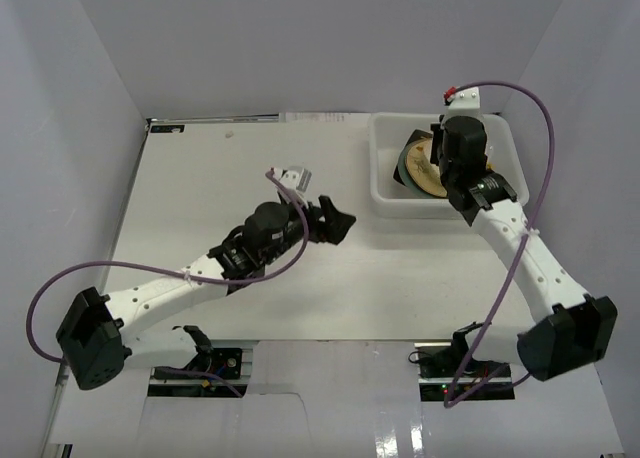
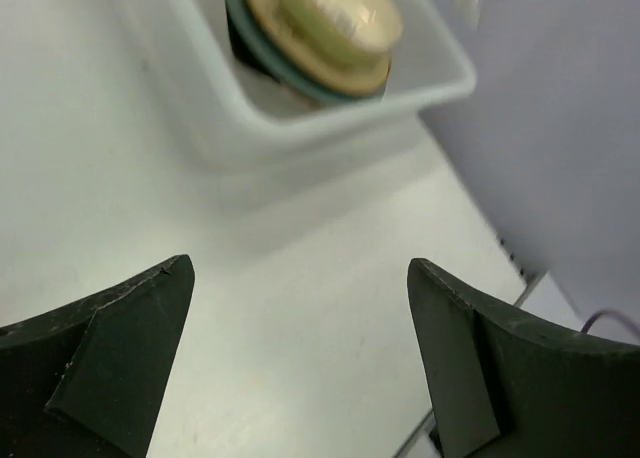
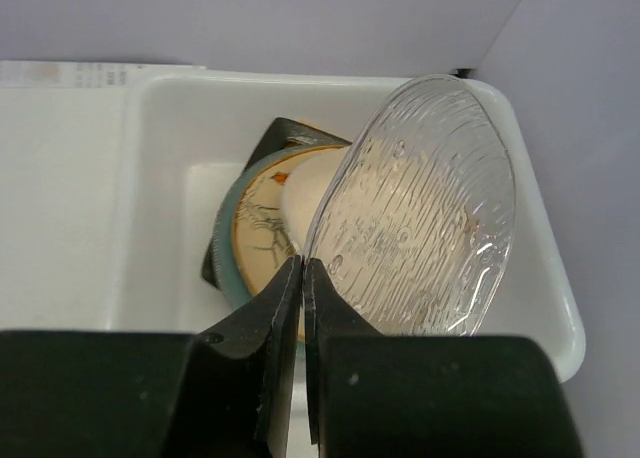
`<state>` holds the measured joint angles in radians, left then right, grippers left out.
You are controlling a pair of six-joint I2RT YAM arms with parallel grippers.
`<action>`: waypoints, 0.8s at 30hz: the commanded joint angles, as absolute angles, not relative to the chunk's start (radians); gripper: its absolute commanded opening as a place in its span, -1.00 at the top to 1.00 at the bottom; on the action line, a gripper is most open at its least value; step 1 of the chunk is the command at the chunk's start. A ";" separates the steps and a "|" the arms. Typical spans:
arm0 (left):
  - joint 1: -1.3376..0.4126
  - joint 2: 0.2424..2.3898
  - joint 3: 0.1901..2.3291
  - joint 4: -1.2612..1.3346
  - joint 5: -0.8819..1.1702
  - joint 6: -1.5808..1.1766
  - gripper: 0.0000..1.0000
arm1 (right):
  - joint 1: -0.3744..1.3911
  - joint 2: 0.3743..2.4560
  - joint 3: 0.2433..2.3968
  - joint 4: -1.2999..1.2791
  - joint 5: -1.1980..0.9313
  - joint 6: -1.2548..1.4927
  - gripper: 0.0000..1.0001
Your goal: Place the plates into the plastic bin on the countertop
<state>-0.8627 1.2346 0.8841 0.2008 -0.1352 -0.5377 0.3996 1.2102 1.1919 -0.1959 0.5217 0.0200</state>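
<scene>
Upper right overhead, the right gripper pinches a clear ribbed glass plate by its rim, tilted above the white translucent plastic bin, presumably to clear its wall. The left gripper hangs spread and empty mid-frame.

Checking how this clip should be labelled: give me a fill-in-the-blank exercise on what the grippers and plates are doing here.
The right gripper is ____ on the clear ribbed glass plate.
It holds that plate over the white translucent plastic bin, where a tan oval dish lies on a round plate with a ____ rim.
The left gripper, over the white countertop, has its jaws ____.
Missing words: shut; teal; open.
</scene>
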 commanded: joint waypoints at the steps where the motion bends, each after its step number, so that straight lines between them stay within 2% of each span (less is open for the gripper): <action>1: -0.932 1.163 0.714 0.118 -0.206 -0.589 -0.96 | 0.342 1.345 1.288 -0.181 0.483 -0.066 0.84; 4: -1.017 1.045 0.602 0.078 -0.215 -0.644 -0.96 | 0.315 1.477 1.366 -0.181 0.483 -0.167 0.85; 10: -1.052 0.901 0.434 0.025 -0.170 -0.732 -0.96 | 0.285 1.678 1.566 -0.268 0.503 -0.215 0.85; 14: -1.054 0.896 0.413 0.012 -0.164 -0.724 -0.96 | 0.287 1.765 1.638 -0.331 0.489 -0.212 0.85; 18: -1.054 0.913 0.431 0.006 -0.199 -0.684 -0.96 | 0.298 1.767 1.580 -0.318 0.554 -0.245 0.83; 21: -1.054 0.916 0.449 0.006 -0.232 -0.663 -0.96 | 0.299 1.730 1.490 -0.256 0.566 -0.261 0.72; 24: -1.054 0.936 0.480 -0.038 -0.239 -0.627 -0.96 | 0.304 1.729 1.494 -0.270 0.581 -0.261 0.34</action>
